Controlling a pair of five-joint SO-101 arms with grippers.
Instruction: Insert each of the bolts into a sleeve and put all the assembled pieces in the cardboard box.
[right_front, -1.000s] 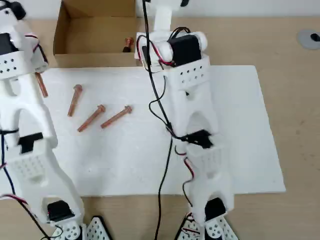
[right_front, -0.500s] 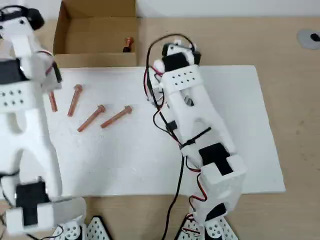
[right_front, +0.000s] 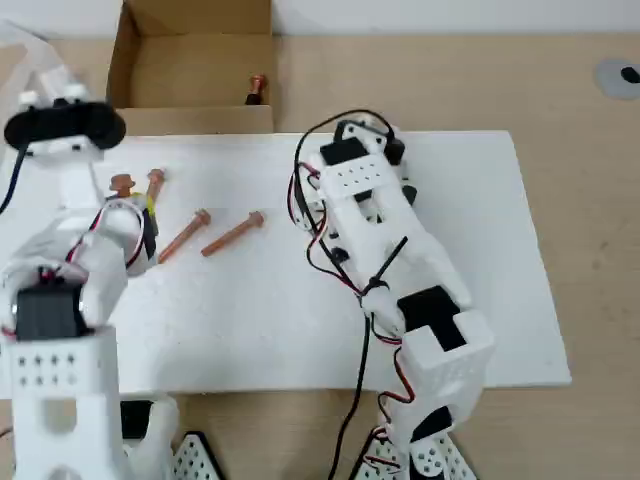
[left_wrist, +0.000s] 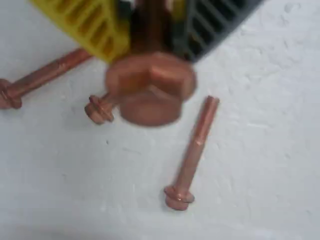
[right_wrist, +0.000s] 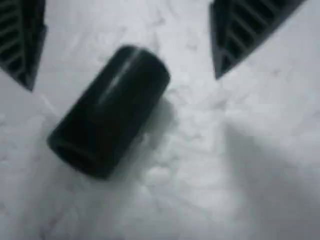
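My left gripper (left_wrist: 152, 42) is shut on a copper bolt (left_wrist: 150, 90), which sits between a yellow and a black finger with its head toward the camera. From above, this bolt (right_front: 123, 184) hangs over the left part of the white foam mat (right_front: 480, 260). Three loose bolts (right_front: 183, 237) (right_front: 233, 233) (right_front: 155, 180) lie on the mat beside it. My right gripper (right_wrist: 122, 80) is open, low over the mat, with a black sleeve (right_wrist: 110, 132) lying on its side between its fingers (right_wrist: 245, 30). The cardboard box (right_front: 125, 70) stands behind the mat and holds one assembled piece (right_front: 256, 88).
The right arm's body (right_front: 370, 220) covers the middle of the mat in the high view. A grey disc (right_front: 618, 77) lies on the wooden table at the far right. The arm bases (right_front: 420, 450) stand at the table's front edge.
The right arm has drawn back from the box and come down over the middle of the mat. The left arm has swung in over the mat's left side, carrying its bolt.
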